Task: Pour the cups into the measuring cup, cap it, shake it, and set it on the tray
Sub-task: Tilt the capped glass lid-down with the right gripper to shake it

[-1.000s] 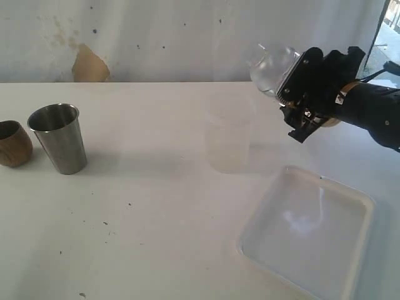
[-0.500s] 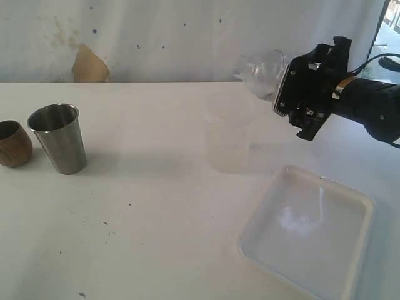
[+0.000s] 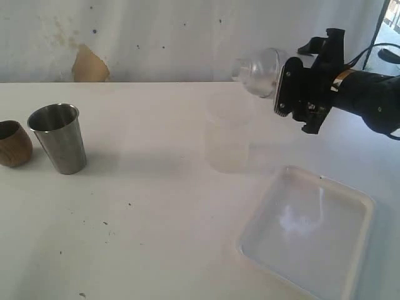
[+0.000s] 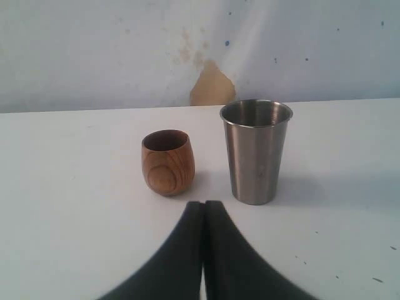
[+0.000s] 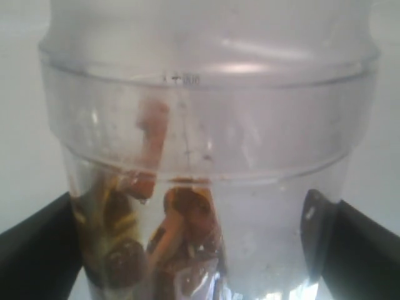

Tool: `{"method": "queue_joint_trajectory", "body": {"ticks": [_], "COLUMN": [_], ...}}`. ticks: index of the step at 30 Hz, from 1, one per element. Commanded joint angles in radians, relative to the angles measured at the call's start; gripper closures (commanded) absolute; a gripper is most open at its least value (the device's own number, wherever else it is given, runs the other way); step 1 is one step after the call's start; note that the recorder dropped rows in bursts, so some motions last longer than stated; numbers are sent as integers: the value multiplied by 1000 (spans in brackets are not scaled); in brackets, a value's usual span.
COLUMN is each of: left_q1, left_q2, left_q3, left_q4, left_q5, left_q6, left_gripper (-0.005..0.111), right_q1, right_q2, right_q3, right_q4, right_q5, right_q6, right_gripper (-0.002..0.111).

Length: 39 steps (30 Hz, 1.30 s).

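1. My right claw [image 3: 286,87] stands wide, but it is not empty: it is closed around the measuring cup [image 3: 257,70]. In the right wrist view my two fingers [image 5: 359,250] press on both sides of the cup's clear wall.
2. The measuring cup [image 5: 206,156] is in the air and lies almost on its side. Its rounded end, which I take for the dome lid [image 3: 242,67], points away from my claw. Inside I see orange and yellowish pieces, but I cannot tell what they are.
3. Below the measuring cup the frosted cup [image 3: 228,140] stands upright on the tabletop [image 3: 144,219]. The tray [image 3: 325,250] lies near it, on my right side, and nothing stands on it.
4. Well apart, on the left, are the steel tumbler [image 3: 57,139] and the wooden cup [image 3: 12,144], both upright. My left claw [image 4: 204,209] is fully closed and empty, just in front of them.
5. I judge that pouring and capping are done and that shaking is the step in hand, because the capped cup is held sideways in the air.
6. The next move asks me to turn the cup upright, carry it over the tray, lower it until the bottom rests flat, and only then open my claw. The cup may tip if I release too early.
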Motion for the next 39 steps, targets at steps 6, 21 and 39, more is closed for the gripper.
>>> {"method": "queue_joint_trajectory", "body": {"ticks": [6,21,39], "left_q1": [0,0,0], "left_q2": [-5,-5,-5], "left_q3": [5,5,5], "left_q4": [0,0,0], "left_q5": [-5,-5,-5], "left_q6": [0,0,0], "left_gripper": [107,107,107], "right_q1": [-3,-3,-3], "right_q2": [-12,-12,-12], "right_q3": [-42,-42,-42], "right_q4": [9,9,23], "right_q5": [-32,-28,-39], "right_q6": [-132,-221,-377], "right_gripper": [108,108,108]}}
